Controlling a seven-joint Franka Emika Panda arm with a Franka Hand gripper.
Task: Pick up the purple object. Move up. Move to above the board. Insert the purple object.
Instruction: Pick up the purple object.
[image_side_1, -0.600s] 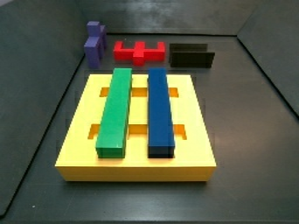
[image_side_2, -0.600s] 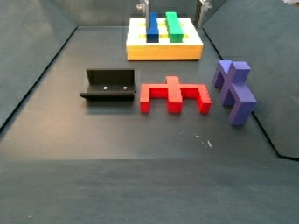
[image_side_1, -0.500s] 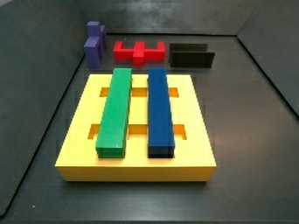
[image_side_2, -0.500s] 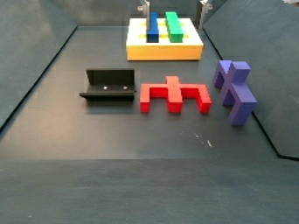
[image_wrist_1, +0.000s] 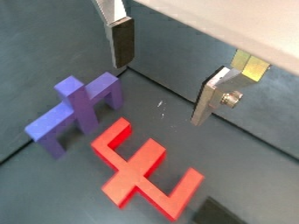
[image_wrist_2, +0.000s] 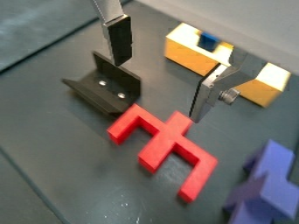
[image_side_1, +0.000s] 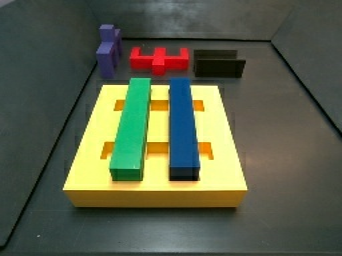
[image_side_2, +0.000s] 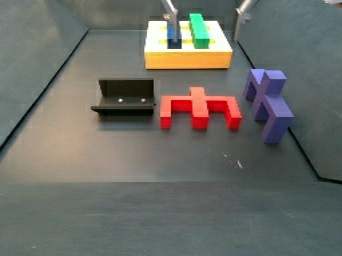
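While the yellow board (image_side_1: 156, 145), biggest item in shot, sits w/ its green bar (image_side_1: 131, 125) and blue bar (image_side_1: 182, 128) in place, the purple object (image_side_2: 269, 102) lies untouched on the floor near the side wall, just beside the red notched block (image_side_2: 199, 108) and well apart from the board. Fixture (image_side_2: 123, 98) stands on the red block's other side. Gripper (image_wrist_1: 166, 77) hangs in the air, fingers apart, nothing between them. Risk, judging from here: purple and red pieces lie close, so a descent slightly off-line could nudge the red block or catch purple off-centre, tilting it for insertion.
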